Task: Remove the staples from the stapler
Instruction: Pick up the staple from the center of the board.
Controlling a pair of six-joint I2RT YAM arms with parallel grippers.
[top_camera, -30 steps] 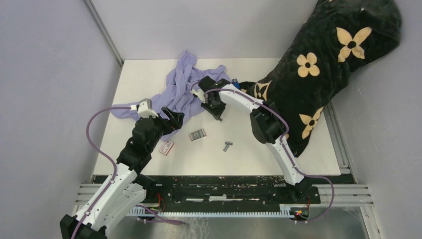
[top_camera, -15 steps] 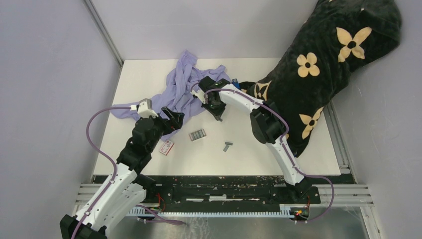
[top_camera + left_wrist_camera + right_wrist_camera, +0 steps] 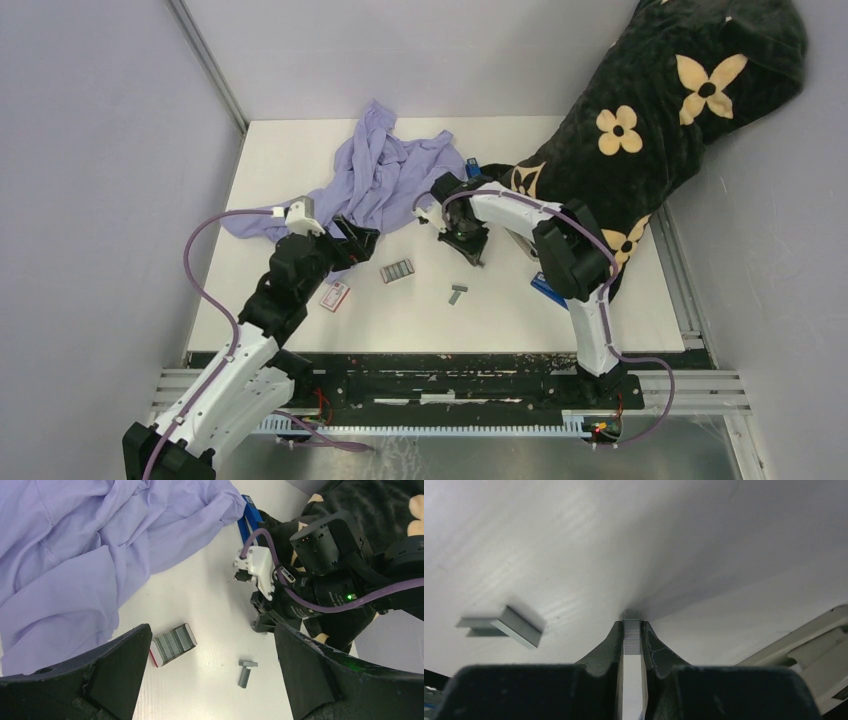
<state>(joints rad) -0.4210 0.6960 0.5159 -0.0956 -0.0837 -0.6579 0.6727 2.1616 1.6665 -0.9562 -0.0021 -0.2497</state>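
Note:
My right gripper (image 3: 631,626) is shut on a short ribbed strip of silver staples (image 3: 631,636), its end poking out past the fingertips just above the white table. From above, this gripper (image 3: 470,248) sits right of centre. Two more loose staples strips (image 3: 457,294) lie crossed on the table, seen also as staples (image 3: 246,672) and staples (image 3: 504,623). The blue stapler (image 3: 248,521) lies open at the edge of the purple cloth, behind the right arm. My left gripper (image 3: 211,637) hangs open over the table, nothing between its fingers.
An open box filled with staple strips (image 3: 397,271) lies near the centre. A small red-and-white box (image 3: 335,295) sits by the left arm. A purple cloth (image 3: 380,175) covers the far left, a black flowered blanket (image 3: 640,130) the right. A blue object (image 3: 545,288) shows beside the right arm.
The right arm has swung right and nearer, away from the purple cloth, its jaws closed on a staple strip. The left arm shifted slightly.

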